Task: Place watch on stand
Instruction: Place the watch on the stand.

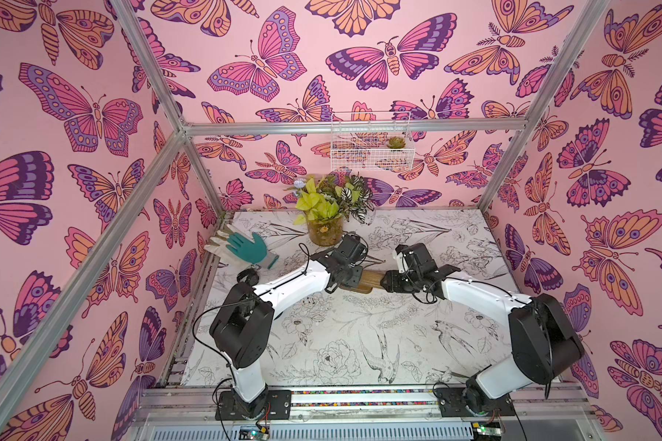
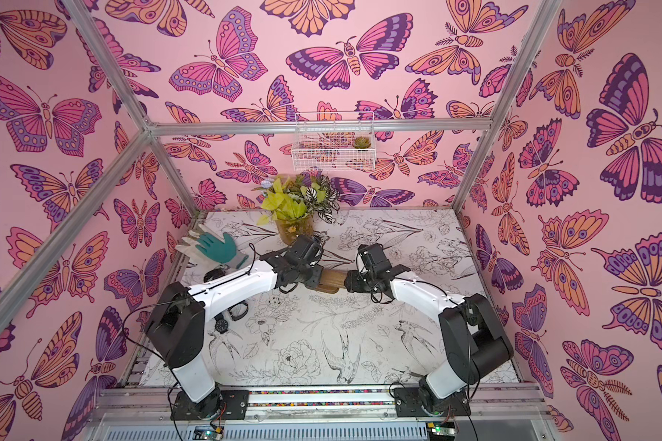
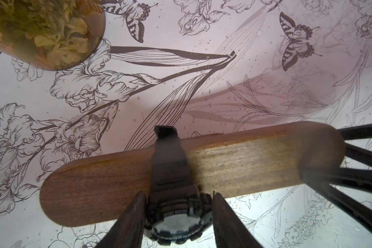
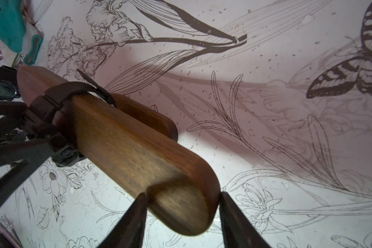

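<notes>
Left claw: we saw the left claw (image 3: 179, 194) closed partway, its two dark fingers (image 3: 135, 214) pressed against either side of the case of a black round-cased watch on a dark strap (image 3: 176, 221).
Right claw: the right claw (image 4: 183, 192) was closed about as far on one rounded end of the long brown wooden stand (image 4: 127, 139), with a finger on each edge of the bar.
Watch position: the strap was looped over the bar, toward the end away from the right claw. The case hung off the bar's edge between the left claw's fingers. We could not tell whether it sat snug.
Handling: we judged the watch light, with a hard case and a floppy strap, so the case sides gave the firm hold. The stand looked stiff and smooth, and likely to slide unless steadied at its end.
Look: the watch had a pale, shiny face and small pale lettering on its bezel. The stand showed warm grain, and a smaller wooden base showed beneath it.
Desk: the white desk printed with black line flowers (image 3: 266, 85) carried a second dark watch (image 4: 2, 88) beyond the stand's far end.
</notes>
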